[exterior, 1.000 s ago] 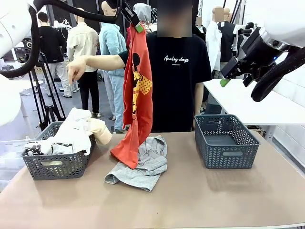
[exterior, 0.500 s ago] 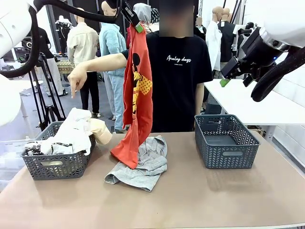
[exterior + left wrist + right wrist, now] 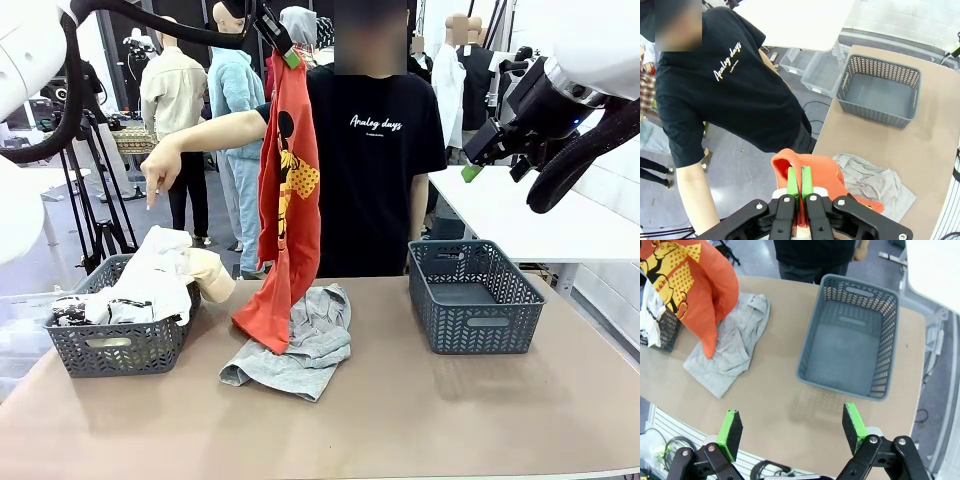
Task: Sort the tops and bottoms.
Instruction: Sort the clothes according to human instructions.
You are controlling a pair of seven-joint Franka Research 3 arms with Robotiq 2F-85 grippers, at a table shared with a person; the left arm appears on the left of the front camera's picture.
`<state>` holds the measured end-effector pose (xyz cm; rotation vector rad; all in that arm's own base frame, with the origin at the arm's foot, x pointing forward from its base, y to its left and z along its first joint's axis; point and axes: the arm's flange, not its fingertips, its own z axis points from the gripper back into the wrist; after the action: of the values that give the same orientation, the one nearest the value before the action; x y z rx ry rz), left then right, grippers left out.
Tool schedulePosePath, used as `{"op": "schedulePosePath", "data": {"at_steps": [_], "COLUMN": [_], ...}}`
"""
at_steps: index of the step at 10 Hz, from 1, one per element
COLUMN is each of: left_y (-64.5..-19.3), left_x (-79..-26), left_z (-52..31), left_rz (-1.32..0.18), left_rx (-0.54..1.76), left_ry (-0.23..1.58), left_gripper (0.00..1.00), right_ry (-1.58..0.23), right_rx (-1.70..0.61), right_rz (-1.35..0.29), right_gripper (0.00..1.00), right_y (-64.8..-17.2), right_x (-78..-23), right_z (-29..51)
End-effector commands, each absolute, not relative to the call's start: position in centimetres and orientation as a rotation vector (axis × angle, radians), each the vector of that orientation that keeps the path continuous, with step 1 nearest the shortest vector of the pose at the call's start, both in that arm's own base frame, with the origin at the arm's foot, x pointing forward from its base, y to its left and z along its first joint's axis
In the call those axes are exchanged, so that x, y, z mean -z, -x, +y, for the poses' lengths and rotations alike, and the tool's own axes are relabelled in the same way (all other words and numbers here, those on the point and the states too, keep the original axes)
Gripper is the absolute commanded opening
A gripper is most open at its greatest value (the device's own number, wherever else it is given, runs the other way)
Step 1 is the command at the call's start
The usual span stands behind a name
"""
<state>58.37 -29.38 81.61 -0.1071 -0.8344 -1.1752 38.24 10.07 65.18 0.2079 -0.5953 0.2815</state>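
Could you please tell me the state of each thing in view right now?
left gripper: shut on the orange-red top
orange-red top: hanging
right gripper: open, raised
grey garment: crumpled on the table
left basket: heaped with pale clothes
right basket: empty
person's hand: pointing down

On the table (image 3: 420,410), heaped basket (image 3: 115,347) left, second basket (image 3: 485,325) right, hanging top (image 3: 297,230) over crumpled garment (image 3: 318,348) between them

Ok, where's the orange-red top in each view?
Front: the orange-red top hangs centre-left from the left gripper.
Left wrist: bottom centre, pinched in that gripper.
Right wrist: top-left corner.
Shared landmark: the empty grey basket.
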Motion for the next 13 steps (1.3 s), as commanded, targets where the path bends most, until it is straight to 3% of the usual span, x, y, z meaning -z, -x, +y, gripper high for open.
{"op": "schedulePosePath", "data": {"at_steps": [1,5,9,13], "left_y": [-58.1,-58.4,-59.3,-57.6], "left_x": [-82.1,-81.6,-89.4,-96.3], "left_z": [-29.4,-29.4,-19.9,-12.5], "left_rz": [-0.846,-0.834,-0.874,-0.945], "left_rx": [1.165,1.175,1.152,1.078], "left_ry": [0.110,0.107,-0.143,-0.269], "left_gripper": [0.00,0.00,0.00,0.00], "right_ry": [-0.206,-0.206,-0.206,-0.206], "right_rx": [-0.268,-0.268,-0.268,-0.268], "right_rz": [-0.587,-0.587,-0.587,-0.587], "right_gripper": [1.00,1.00,1.00,1.00], "right_y": [-38.0,-38.0,-38.0,-38.0], "right_x": [-64.9,-64.9,-64.9,-64.9], "right_z": [10.0,10.0,10.0,10.0]}}
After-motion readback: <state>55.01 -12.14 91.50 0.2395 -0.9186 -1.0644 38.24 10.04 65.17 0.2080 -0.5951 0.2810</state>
